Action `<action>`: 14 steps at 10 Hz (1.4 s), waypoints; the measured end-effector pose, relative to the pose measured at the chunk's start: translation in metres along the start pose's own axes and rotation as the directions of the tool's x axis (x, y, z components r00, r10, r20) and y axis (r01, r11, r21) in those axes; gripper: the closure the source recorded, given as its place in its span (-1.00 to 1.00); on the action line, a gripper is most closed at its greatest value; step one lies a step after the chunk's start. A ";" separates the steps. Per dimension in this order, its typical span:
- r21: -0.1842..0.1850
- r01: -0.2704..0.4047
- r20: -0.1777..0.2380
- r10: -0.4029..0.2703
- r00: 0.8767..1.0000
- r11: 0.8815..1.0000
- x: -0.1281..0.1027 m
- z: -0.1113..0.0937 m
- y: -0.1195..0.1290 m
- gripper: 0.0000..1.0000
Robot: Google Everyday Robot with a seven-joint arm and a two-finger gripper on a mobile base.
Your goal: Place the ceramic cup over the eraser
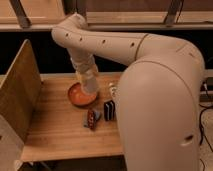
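Note:
My gripper (90, 86) hangs at the end of the arm, just above the right part of the orange bowl (78, 96). A small white cylinder sits at its tip, the ceramic cup (90, 88), and the gripper is shut on it. The eraser (109, 109), a small dark block with a light stripe, stands on the wooden table to the lower right of the cup, a short gap away. The arm's wrist hides the top of the cup.
A red-and-blue item (91, 119) lies left of the eraser. A pale labelled box (113, 90) stands just behind it. Wooden panels (20, 95) wall the table's left side. The robot's bulky arm (160, 100) covers the table's right side.

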 end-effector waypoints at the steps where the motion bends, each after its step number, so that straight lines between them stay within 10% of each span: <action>1: -0.003 0.001 0.005 -0.001 1.000 1.000 -0.001 0.000 0.003 1.00; 7: 0.004 0.011 -0.028 -0.011 1.000 1.000 -0.011 -0.013 -0.009 1.00; 14: 0.004 -0.121 -0.035 0.121 0.992 0.993 0.055 -0.027 -0.025 1.00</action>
